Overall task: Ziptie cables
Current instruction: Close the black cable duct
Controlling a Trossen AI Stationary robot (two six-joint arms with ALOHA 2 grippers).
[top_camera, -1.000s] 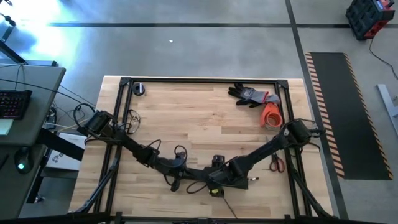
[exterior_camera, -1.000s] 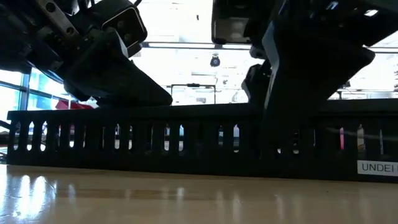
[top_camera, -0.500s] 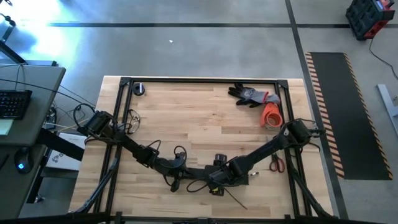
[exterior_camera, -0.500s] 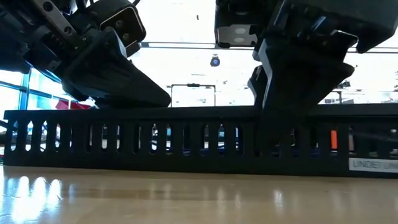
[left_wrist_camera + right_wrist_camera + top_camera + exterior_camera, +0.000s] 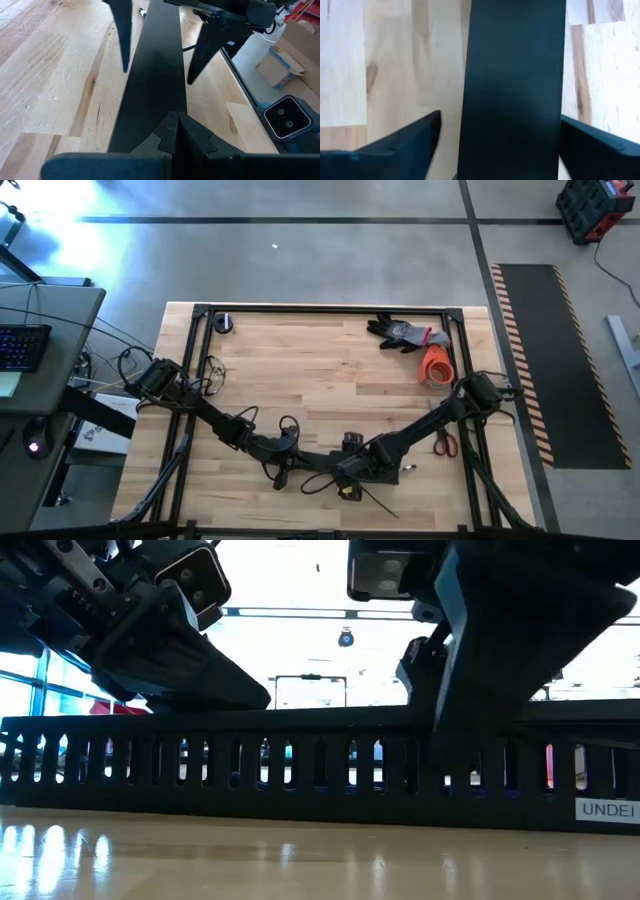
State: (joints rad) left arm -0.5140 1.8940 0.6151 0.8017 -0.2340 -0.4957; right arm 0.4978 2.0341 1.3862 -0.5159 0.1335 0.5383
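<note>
From above, your two arms meet at the near edge of the table [image 5: 300, 370]. The left gripper [image 5: 283, 472] and right gripper [image 5: 350, 477] sit close together over the channel [image 5: 318, 480]. A thin dark strip, probably the ziptie [image 5: 378, 505], pokes out toward the near edge just beside the right gripper; a second ago it lay a little differently, so the right arm has shifted slightly. The glove [image 5: 405, 333], orange roll [image 5: 436, 365] and scissors [image 5: 446, 444] lie well apart, untouched.

From table height, the channel [image 5: 300, 765] fills the width. It sits about as high on the left as half a second ago. Coloured tips show through the slots at right, likely the cables [image 5: 549, 765] lying inside.

Your left wrist shows the left gripper [image 5: 176, 131] clenched, fingers meeting over the cover strip [image 5: 152, 80], though I cannot tell if they pinch it. The right gripper [image 5: 160, 55] straddles the strip farther along.

Your right wrist shows that gripper [image 5: 500, 145] released, fingers spread either side of the cover strip [image 5: 512, 85], apart from it. No tie is round the cables yet; I judge the task barely begun.
</note>
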